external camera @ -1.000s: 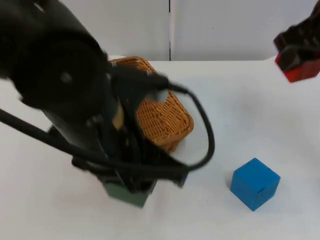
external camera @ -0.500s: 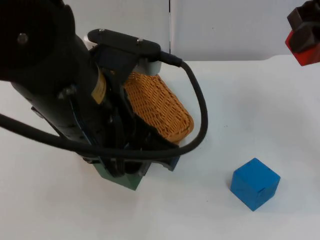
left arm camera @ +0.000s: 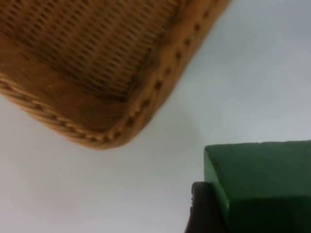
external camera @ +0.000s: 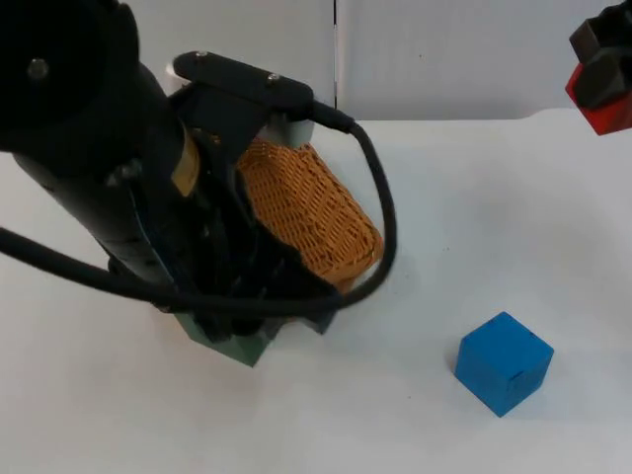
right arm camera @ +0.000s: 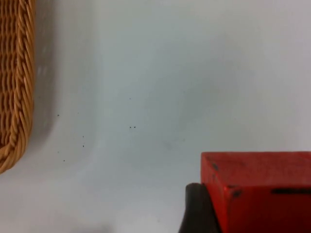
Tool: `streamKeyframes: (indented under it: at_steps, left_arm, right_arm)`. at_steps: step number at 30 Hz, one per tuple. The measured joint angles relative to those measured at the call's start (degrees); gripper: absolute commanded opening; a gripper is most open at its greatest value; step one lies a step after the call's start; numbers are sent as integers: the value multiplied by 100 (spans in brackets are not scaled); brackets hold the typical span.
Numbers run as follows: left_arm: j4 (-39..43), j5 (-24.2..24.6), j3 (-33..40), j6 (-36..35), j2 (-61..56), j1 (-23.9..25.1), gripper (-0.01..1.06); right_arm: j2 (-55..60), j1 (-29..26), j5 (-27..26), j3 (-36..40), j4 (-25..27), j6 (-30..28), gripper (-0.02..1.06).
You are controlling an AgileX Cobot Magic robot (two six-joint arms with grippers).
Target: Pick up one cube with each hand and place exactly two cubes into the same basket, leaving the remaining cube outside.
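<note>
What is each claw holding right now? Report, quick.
Left claw: shut on the green cube, beside the basket.
Right claw: shut on the red cube, raised at the table's far right.

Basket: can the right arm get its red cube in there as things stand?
Probably not straight away. The left arm with the green cube in its left gripper hangs over most of the basket. The right gripper holds the red cube far off at the table's edge.
</note>
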Motion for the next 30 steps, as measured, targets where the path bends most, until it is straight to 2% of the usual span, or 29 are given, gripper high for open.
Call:
streamKeyframes:
  at_steps: [3, 6, 12, 13, 15, 20, 25, 30]
  left_arm:
    - [0, -10, 0, 234, 0, 414, 0]
    - [0, -35, 0, 339, 0, 593, 0]
    - [-236, -375, 0, 983, 0, 1360, 0]
    - [-236, -375, 0, 983, 0, 1360, 0]
    - [-342, -531, 0, 1232, 0, 1735, 0]
    - [-623, -643, -184, 1785, 0, 2252, 0]
    - [-696, -651, -591, 2156, 0, 2458, 0]
    - [-685, -707, -1033, 2344, 125, 2455, 0]
  right_arm:
    - [0, 38, 88, 0, 0, -33, 0]
    - [0, 169, 88, 0, 0, -48, 0]
    - [22, 732, 61, 0, 0, -122, 0]
    - [22, 732, 61, 0, 0, -122, 0]
    - [31, 890, -3, 0, 0, -136, 0]
    - [117, 1246, -196, 0, 103, -136, 0]
    - [119, 1489, -429, 0, 150, -148, 0]
    - [119, 1514, -481, 0, 282, -158, 0]
